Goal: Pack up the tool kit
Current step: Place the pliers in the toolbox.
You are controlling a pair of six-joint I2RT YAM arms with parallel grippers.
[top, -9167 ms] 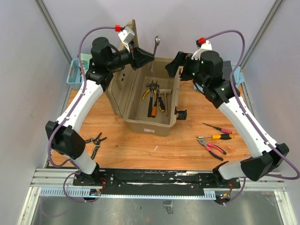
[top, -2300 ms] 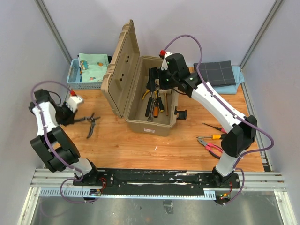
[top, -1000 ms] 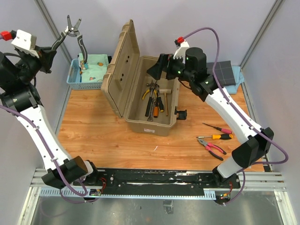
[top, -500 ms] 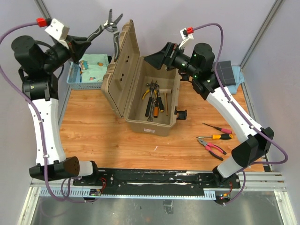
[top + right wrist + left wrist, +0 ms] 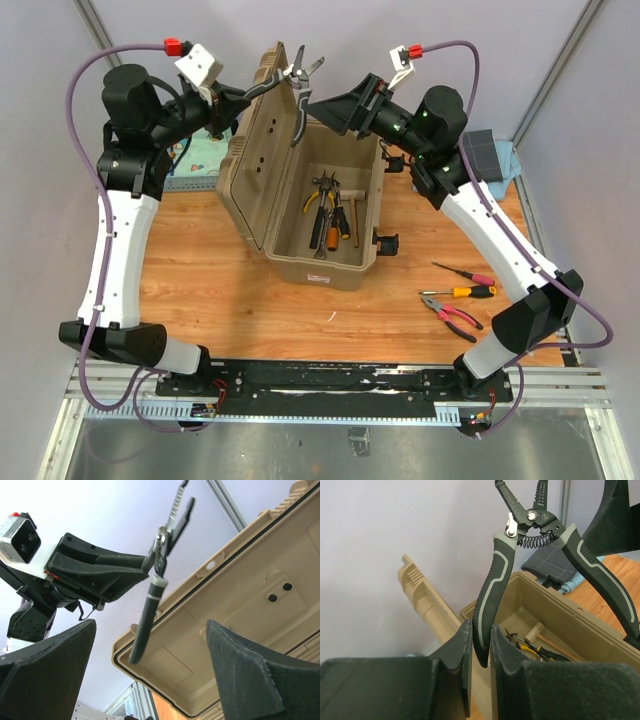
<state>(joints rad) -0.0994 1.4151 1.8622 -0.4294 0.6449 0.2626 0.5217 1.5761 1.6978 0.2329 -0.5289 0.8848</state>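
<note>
The left gripper (image 5: 480,647) pinches one handle of the pliers (image 5: 492,592) above the toolbox (image 5: 355,268); the right gripper (image 5: 328,112) gapes beside them. Stiff, light and sprung, with the free handle hanging loose, they are probably best taken near the pivot.

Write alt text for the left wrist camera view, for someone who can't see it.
The left gripper pinches one grey-and-black handle of spring-loaded pliers, nose pointing up, other handle splayed right. Behind them sits the open tan toolbox, tools in its bottom, lid raised at left.
</note>
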